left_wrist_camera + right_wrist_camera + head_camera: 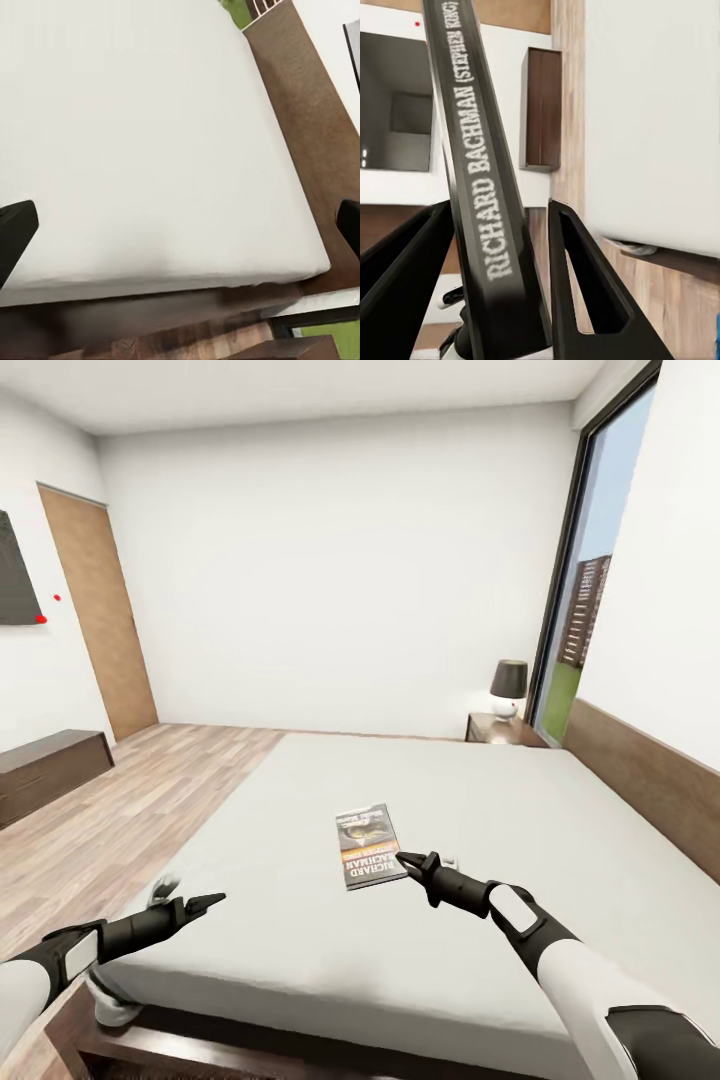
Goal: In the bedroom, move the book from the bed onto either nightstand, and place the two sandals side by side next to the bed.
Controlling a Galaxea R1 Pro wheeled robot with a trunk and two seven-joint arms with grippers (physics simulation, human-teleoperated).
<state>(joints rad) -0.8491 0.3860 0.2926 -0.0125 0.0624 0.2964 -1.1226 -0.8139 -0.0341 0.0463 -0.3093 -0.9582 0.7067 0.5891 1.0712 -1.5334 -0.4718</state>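
The book (368, 846) is in my right gripper, held up above the bed's light-grey mattress (300, 810), its orange-red band towards me. My right gripper (402, 857) is at the book's near right corner. In the right wrist view its fingers (585, 285) stand close on either side of the book's lettered spine (472, 112), shut on it. My left gripper (212, 903) hovers open over the near left part of the mattress, with nothing between its fingers (15, 232). The nightstand (505, 730) with its black-shaded lamp (508, 685) stands at the bed's far right corner. A blue sliver (717, 330) shows on the floor.
The dark headboard (650, 780) runs along the right wall with a tall window (590, 580) beyond its far end. A long low TV cabinet (50, 765) stands at the left wall, and a wooden door (100, 630) lies beyond it. Wooden floor (150, 790) runs between the cabinet and the bed.
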